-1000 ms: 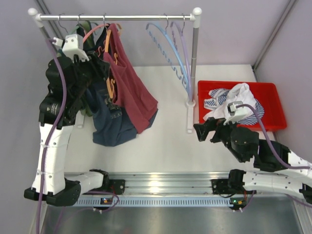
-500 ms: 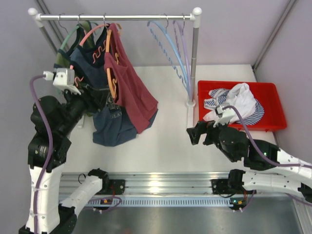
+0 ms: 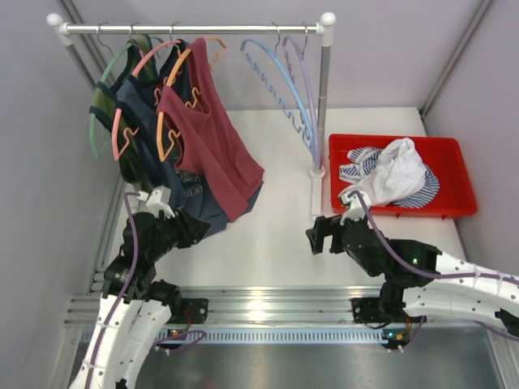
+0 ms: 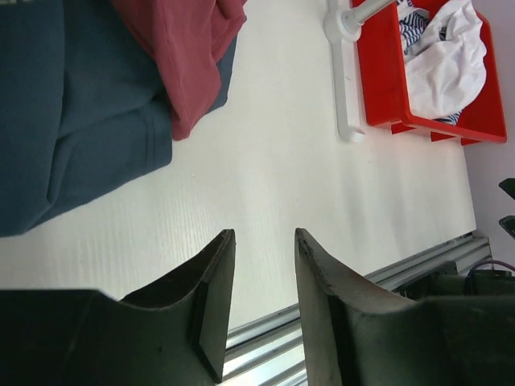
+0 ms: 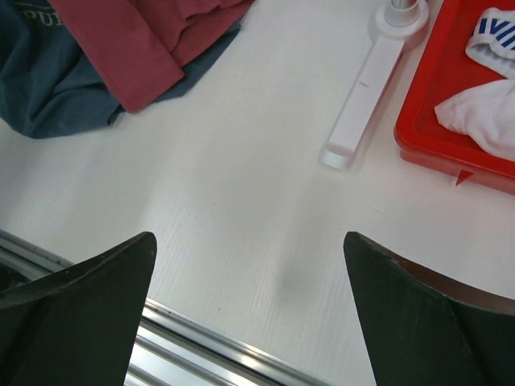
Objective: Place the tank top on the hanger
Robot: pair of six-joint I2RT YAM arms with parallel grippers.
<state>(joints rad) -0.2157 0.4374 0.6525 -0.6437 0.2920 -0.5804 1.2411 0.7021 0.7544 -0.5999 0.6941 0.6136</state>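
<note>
The maroon tank top (image 3: 215,146) hangs from the orange hanger (image 3: 160,134), whose hook is on the rail. Its lower hem drapes onto the table and shows in the left wrist view (image 4: 181,56) and the right wrist view (image 5: 137,40). My left gripper (image 3: 199,229) is low over the near-left table, below the hanging clothes. It is open and empty, with a narrow gap between the fingers (image 4: 263,233). My right gripper (image 3: 312,237) is wide open and empty above bare table (image 5: 248,237), to the right of the tank top.
A navy printed top (image 3: 182,203) on a salmon hanger (image 3: 117,134) hangs behind the maroon one. Light blue and lilac hangers (image 3: 284,81) hang at the rail's right end. The rack post (image 3: 324,97) and its foot (image 5: 358,112) stand beside a red bin (image 3: 454,207) of white and striped clothes (image 3: 397,174).
My left arm has dropped from the rail to the near table, and the hanger with the tank top now hangs free. My right gripper has moved slightly left and nearer.
</note>
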